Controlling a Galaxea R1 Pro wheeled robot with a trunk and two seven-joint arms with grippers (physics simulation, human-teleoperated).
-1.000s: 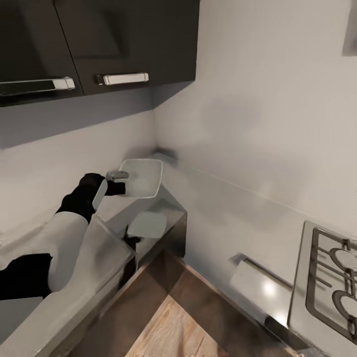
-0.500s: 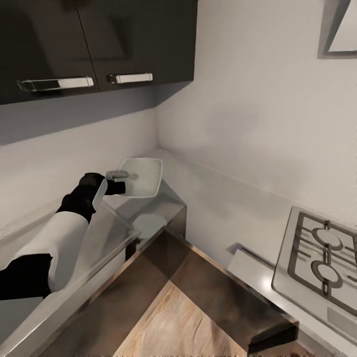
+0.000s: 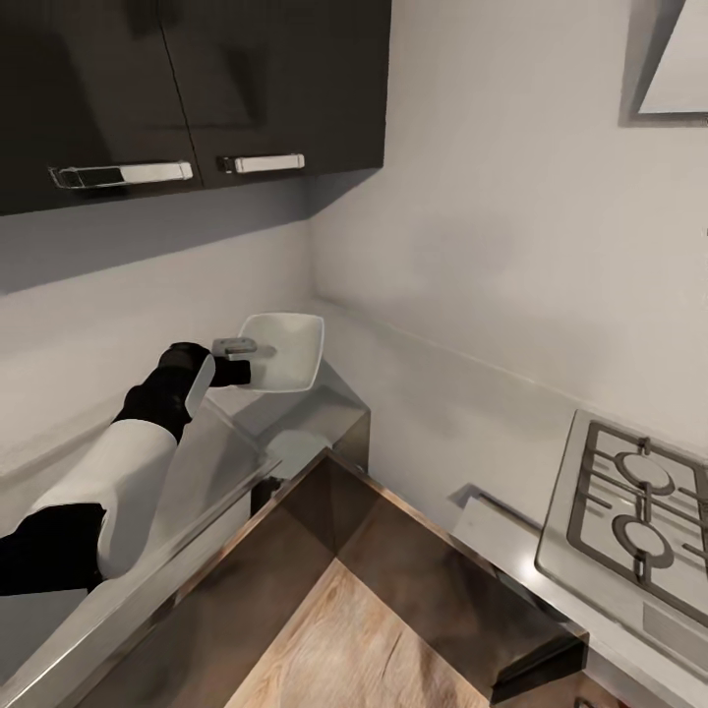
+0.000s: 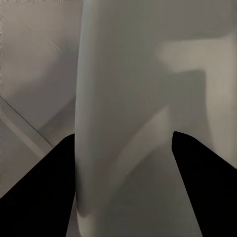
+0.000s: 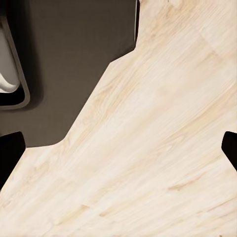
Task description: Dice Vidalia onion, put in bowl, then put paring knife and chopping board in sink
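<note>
Head view: left gripper point(image 3: 239, 359) clamps the bowl point(image 3: 287, 351) rim above the countertop point(image 3: 197, 462) — right wrist view: fingers point(image 5: 10, 153) wide over wood floor point(image 5: 148, 148).

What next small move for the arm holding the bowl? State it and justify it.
Probably lower the bowl onto the countertop just beneath it. The left gripper holds it by the rim, raised above the surface near the corner; the bowl looks empty and the onion, board and knife still need handling.

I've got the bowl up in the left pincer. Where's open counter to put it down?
The left pincer holds the bowl above the countertop end by the corner. The bare patches are the stretch directly under the bowl and the strip along the wall left of the arm. On the right, the hob crowds that counter.
</note>
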